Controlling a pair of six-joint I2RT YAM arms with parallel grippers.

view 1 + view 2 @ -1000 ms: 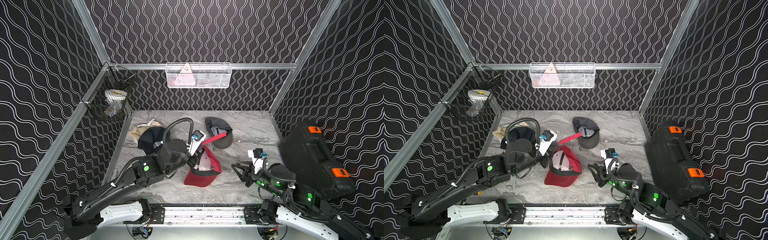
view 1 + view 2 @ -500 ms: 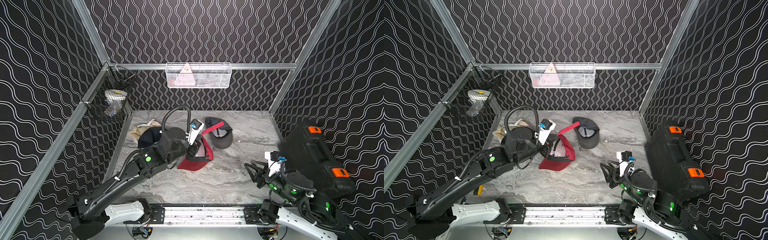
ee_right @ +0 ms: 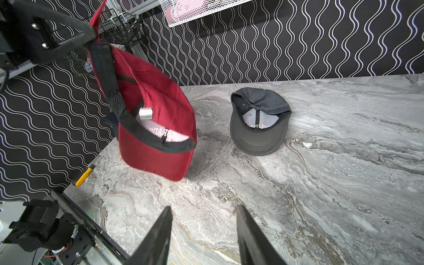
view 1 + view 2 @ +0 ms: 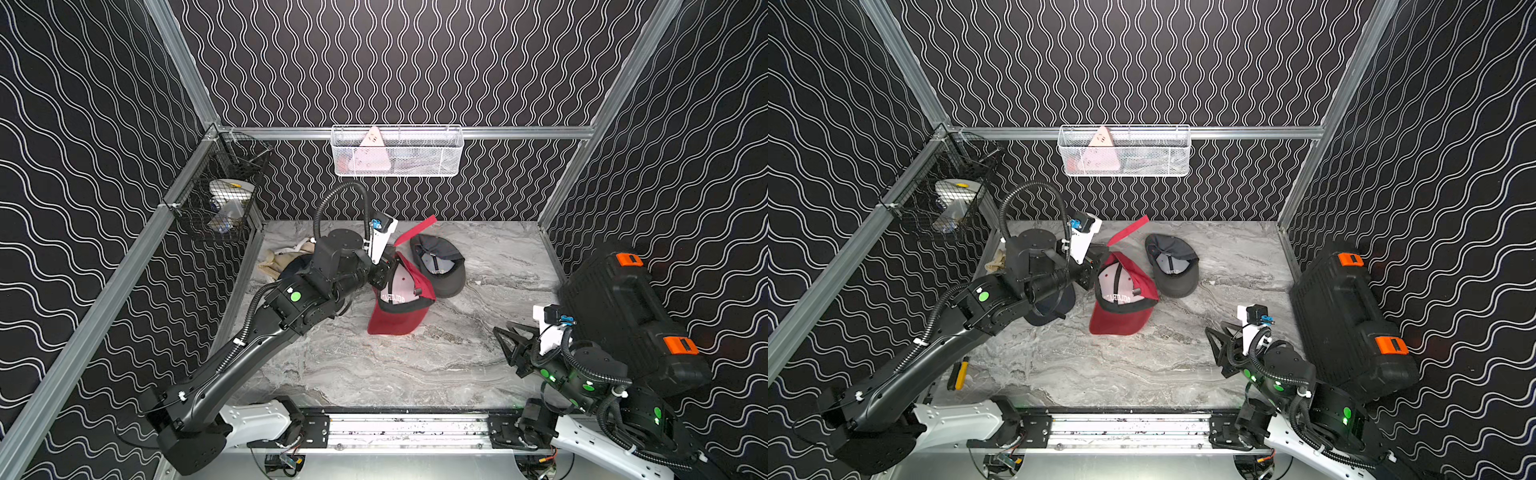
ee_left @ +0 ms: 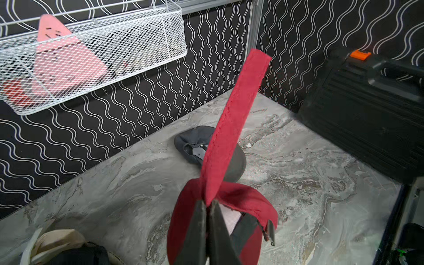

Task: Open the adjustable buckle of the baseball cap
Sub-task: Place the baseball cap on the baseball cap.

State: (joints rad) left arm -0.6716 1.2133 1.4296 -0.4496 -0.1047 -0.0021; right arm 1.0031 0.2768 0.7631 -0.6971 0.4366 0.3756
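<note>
The marble worktop (image 4: 415, 374) carries a black case (image 4: 623, 316) along its right edge. The case shows whole in both top views, but only in part in the left wrist view.

The red cap (image 4: 399, 307) hangs over the middle of the worktop, nearer the back-left corner. It is upside down, with a pale lining, a black sweatband and the brim lowest. The right wrist view (image 3: 156, 128) shows it lifted over its shadow; I cannot tell whether the brim tip touches.

A grey cap (image 4: 440, 266) lies crown-down just beside it, towards the back edge.

The right gripper (image 3: 203, 208) hovers near the front-right corner, jaws spread with nothing between them.

The left gripper (image 5: 207, 204) is clenched on the red strap (image 5: 236, 119) at its base. The loose end stands up stiffly and shows in both top views (image 4: 1129, 230).

A yellow-handled tool (image 4: 959, 374) at the left edge appears in a top view and in the right wrist view; the left arm hides it elsewhere.

The metal buckle (image 5: 269, 231) hangs free of the strap at the other side of the back opening. It shows clearly only in the wrist views (image 3: 145, 113).
</note>
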